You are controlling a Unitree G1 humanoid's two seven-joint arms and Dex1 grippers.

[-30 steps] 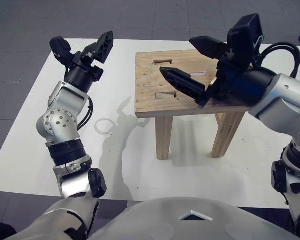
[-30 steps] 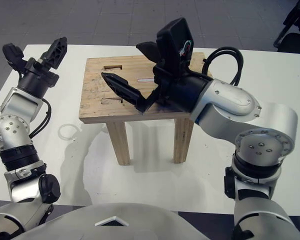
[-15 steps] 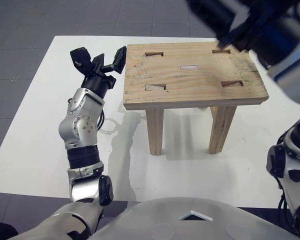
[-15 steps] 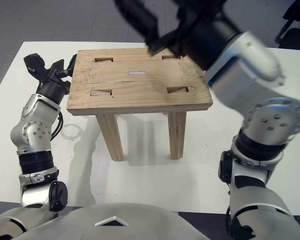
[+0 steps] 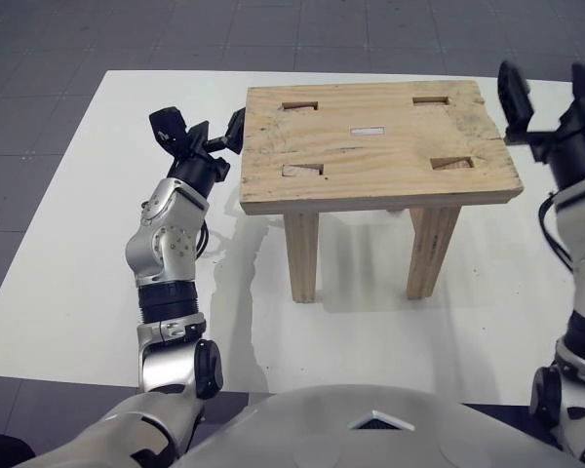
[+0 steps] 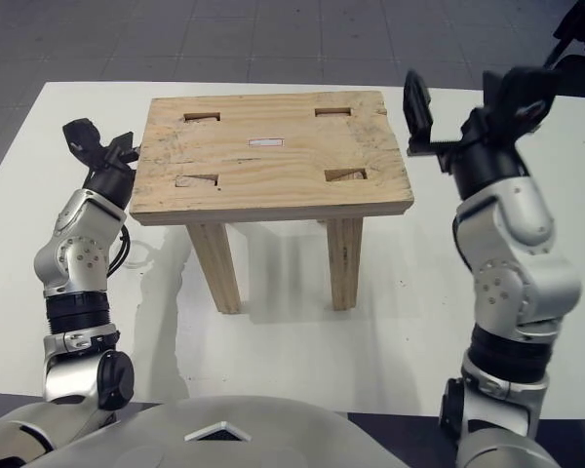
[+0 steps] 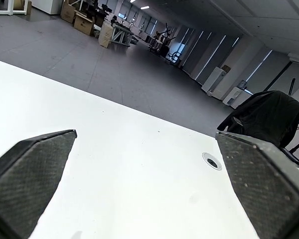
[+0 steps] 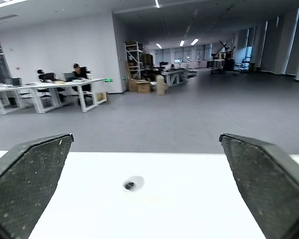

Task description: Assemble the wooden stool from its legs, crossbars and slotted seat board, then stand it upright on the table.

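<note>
The wooden stool (image 5: 370,146) stands upright on the white table (image 5: 68,263). Its seat board shows four slots filled with leg ends and a small white label (image 5: 368,130). Two front legs (image 5: 302,255) are visible under the seat. My left gripper (image 5: 203,127) is open at seat height, just off the seat's left edge, with nothing in it. My right gripper (image 6: 468,97) is open and held up beside the seat's right edge, also with nothing in it. The wrist views look out between the spread fingertips (image 7: 30,174) (image 8: 25,184) over bare table top.
A small clear ring (image 6: 139,255) lies on the table beside my left forearm. There is a small round hole (image 7: 212,161) in the table top beyond the grippers. Grey floor surrounds the table; free room lies in front of the stool.
My right arm has swung away from above the seat to the stool's right side. My left gripper has come down a little beside the seat's left edge. The head view also shifted.
</note>
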